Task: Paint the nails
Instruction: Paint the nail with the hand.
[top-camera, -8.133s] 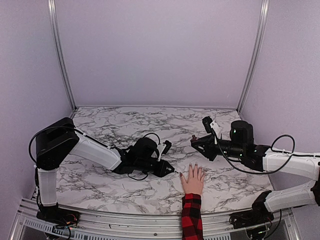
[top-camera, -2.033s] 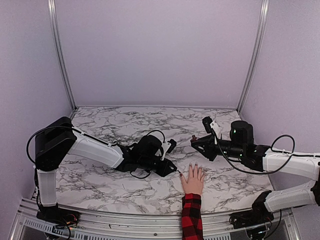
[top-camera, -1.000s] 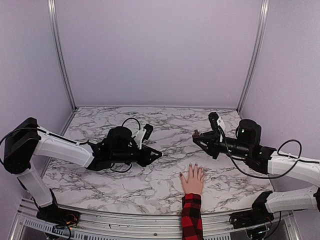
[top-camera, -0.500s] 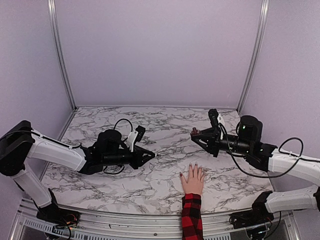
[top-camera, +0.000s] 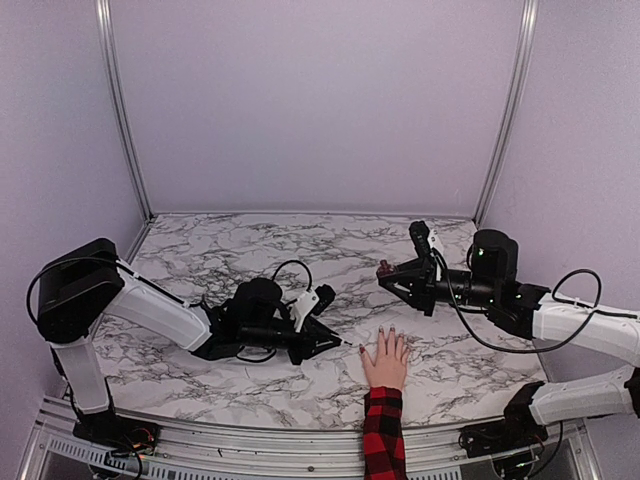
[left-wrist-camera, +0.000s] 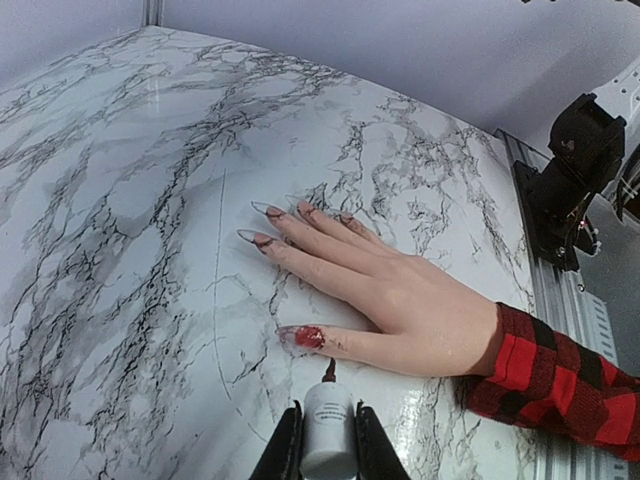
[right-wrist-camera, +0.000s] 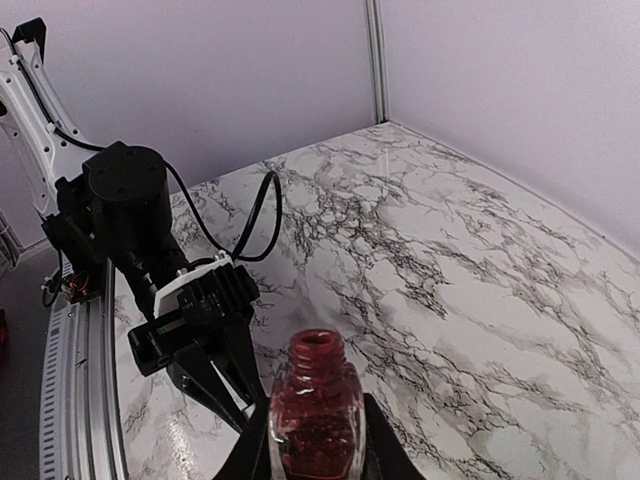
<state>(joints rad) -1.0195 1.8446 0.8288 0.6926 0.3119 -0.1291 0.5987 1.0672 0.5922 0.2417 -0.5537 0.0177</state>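
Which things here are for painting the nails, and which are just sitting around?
For the job: nails, brush in the left gripper, open polish bottle in the right gripper.
Just there: marble table, plaid sleeve, cables.

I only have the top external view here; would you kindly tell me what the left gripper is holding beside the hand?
Observer: The left gripper is shut on a white-handled brush, its dark tip pointing at the thumb nail.
Operator: Is that nail painted?
Observer: Yes, glossy red; the other nails show long pale tips.
Operator: And the right side?
Observer: The right gripper is shut on an upright, uncapped bottle of red polish.
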